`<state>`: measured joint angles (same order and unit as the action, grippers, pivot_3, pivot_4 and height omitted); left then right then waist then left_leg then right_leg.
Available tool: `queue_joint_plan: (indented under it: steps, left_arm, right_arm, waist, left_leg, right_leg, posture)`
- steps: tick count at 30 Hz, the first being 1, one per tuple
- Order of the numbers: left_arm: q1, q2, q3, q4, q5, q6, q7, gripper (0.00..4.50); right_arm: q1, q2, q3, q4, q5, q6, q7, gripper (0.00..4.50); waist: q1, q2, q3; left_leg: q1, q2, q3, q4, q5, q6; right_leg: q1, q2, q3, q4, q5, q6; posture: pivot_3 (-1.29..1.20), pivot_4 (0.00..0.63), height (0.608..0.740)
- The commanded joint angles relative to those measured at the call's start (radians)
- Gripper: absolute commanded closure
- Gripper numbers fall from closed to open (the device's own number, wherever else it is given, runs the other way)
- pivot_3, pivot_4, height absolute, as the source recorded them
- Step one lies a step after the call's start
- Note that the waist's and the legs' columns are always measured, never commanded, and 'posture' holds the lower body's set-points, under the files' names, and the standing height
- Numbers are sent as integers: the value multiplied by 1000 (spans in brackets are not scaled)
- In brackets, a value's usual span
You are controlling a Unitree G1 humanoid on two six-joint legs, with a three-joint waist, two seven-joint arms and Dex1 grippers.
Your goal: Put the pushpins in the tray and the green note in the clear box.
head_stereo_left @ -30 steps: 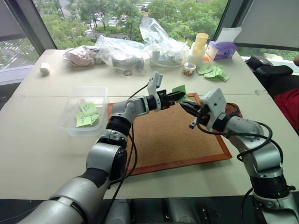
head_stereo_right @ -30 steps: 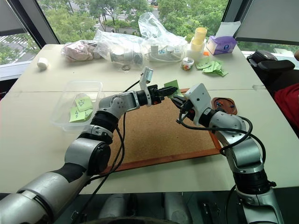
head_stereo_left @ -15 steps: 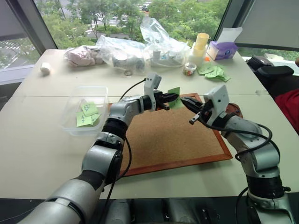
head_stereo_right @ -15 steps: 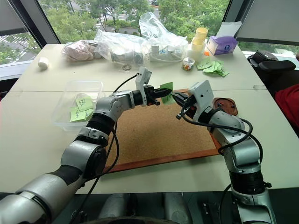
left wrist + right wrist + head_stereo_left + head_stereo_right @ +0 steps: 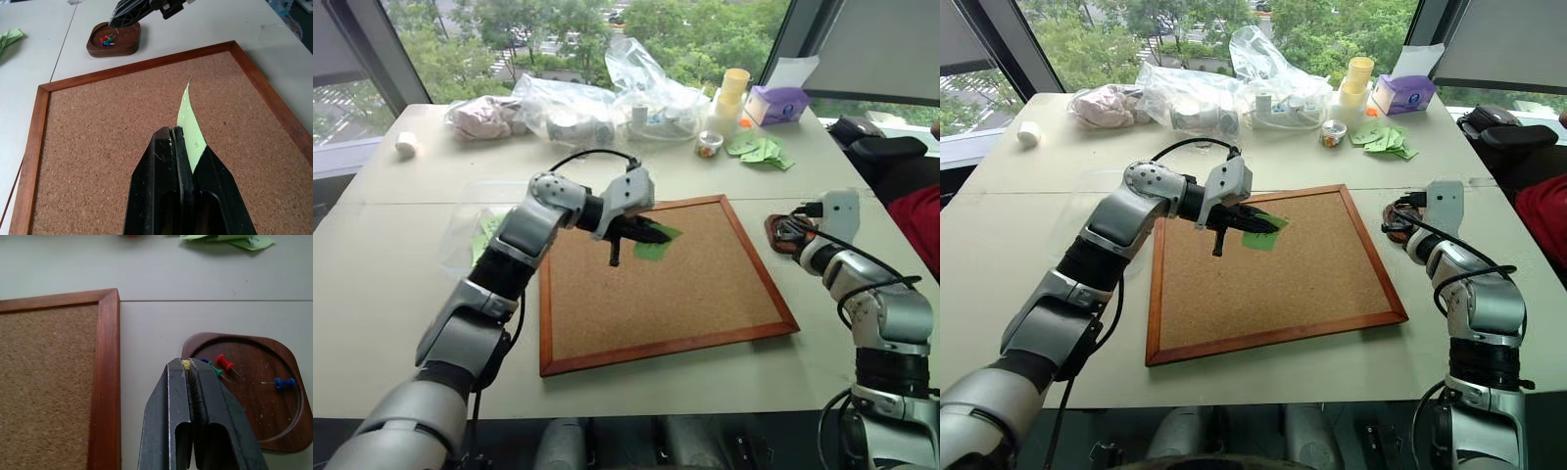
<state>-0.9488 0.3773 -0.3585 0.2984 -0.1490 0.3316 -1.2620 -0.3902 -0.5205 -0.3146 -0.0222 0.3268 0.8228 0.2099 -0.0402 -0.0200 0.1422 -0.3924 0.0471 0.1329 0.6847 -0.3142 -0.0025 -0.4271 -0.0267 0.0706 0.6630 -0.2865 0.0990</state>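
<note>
Left gripper (image 5: 177,131) pinches the green note (image 5: 190,126) above the corkboard (image 5: 98,147); right gripper (image 5: 188,363) clamps a yellow pushpin (image 5: 186,364) at the tray (image 5: 274,431)

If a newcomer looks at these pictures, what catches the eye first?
First the large corkboard in the middle of the table, with the left gripper above it, jaws shut on the green note. Next, to its right, the tray holding red, green and blue pushpins, where the right gripper carries a small yellow pin in shut jaws.
</note>
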Motion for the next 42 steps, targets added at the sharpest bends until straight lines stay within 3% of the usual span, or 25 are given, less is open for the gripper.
queue_joint_plan:
  steps: [1,7,11,17,33,42]
  left_arm:
    - [-10,-1,23,-37,-16,-5,-9,4397]
    - [30,-2,39,-79,-25,25,27,4397]
    - [68,3,51,-130,-37,67,52,4500]
    - [96,7,55,-176,-47,106,75,4500]
    - [92,31,58,-147,-22,106,125,4500]
    - [128,39,187,-258,-107,267,250,4500]
  right_arm:
    - [-56,-25,8,87,-49,-73,-9,4500]
    - [-105,-23,17,208,-89,-118,-22,4500]
    - [-116,-20,6,239,-90,-148,-13,3150]
    - [-118,-20,-4,238,-87,-160,-18,47]
    - [-112,-49,-41,132,-92,-177,-48,47]
    - [-114,-88,-20,-16,-37,-93,41,47]
  waist:
    - [-3,0,0]
    - [-3,1,0]
    - [-2,1,0]
    - [-3,1,0]
    - [-3,1,0]
    - [-3,2,1]
  left_leg:
    - [0,0,0,0,0,0]
    - [0,1,0,0,0,0]
    - [0,1,0,0,0,0]
    - [0,1,0,0,0,0]
    - [0,1,0,0,0,0]
    - [0,1,0,0,0,0]
  right_leg:
    - [0,0,0,0,0,0]
    - [0,1,0,0,0,0]
    - [0,0,0,0,0,0]
    - [0,0,0,1,0,0]
    - [0,0,0,1,0,0]
    - [0,0,0,1,0,0]
  posture:
    - [0,150,738]
    - [0,150,738]
    - [0,150,738]
    - [0,150,738]
    - [0,150,738]
    - [0,150,738]
